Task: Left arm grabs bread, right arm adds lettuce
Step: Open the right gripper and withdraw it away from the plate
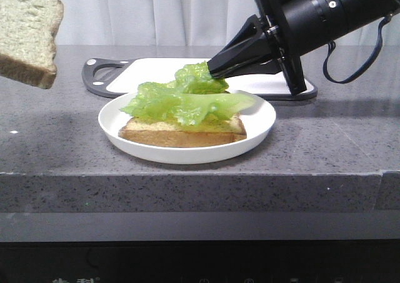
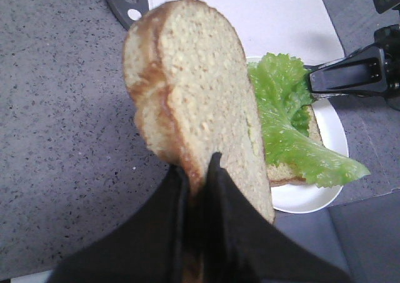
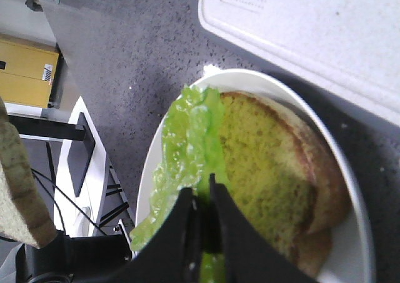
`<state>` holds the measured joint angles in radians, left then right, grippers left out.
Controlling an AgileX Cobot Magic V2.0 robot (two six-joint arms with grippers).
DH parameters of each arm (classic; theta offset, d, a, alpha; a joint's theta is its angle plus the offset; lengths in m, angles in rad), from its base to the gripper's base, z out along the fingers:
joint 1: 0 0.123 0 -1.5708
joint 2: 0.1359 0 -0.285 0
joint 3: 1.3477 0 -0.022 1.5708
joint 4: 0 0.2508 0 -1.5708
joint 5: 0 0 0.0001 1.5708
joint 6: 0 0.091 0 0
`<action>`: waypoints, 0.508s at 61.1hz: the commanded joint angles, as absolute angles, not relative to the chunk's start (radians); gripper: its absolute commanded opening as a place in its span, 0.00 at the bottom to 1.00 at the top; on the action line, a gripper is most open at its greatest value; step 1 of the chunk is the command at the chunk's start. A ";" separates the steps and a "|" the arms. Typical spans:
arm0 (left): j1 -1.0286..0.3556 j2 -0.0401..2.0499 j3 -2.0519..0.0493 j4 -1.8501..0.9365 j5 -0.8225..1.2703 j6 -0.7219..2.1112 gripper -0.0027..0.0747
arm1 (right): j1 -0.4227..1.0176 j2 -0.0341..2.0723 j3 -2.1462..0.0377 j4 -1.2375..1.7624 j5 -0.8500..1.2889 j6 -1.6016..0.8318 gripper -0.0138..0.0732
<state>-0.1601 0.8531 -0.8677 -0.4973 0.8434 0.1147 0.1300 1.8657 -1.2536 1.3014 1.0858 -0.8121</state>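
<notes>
My left gripper is clenched on the bread, parked high and left so the plate stays reachable. Rightward, my right gripper pinches the lettuce, which drapes over the lower slice.

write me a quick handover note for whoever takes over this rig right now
Left gripper: shut on the bread slice, held in the air left of the plate.
Right gripper: shut on the lettuce leaf, which is draped over the lower bread slice on the plate.
Done: bread picked up, lettuce laid on the plated slice.
Left: release the lettuce and pull the right arm clear. Probably the held slice goes on top next.
Cutting board sits behind the plate.
</notes>
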 commanded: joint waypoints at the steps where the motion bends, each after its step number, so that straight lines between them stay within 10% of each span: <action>1: -0.158 0.847 -0.897 -0.531 0.777 0.114 0.01 | 0.128 1.816 -1.273 1.345 1.105 -0.824 0.24; 11: -0.158 0.847 -0.897 -0.531 0.777 0.114 0.01 | 0.104 1.808 -1.275 1.345 1.103 -0.822 0.50; 31: -0.158 0.847 -0.897 -0.531 0.779 0.114 0.01 | -0.039 1.692 -1.275 1.275 1.123 -0.802 0.40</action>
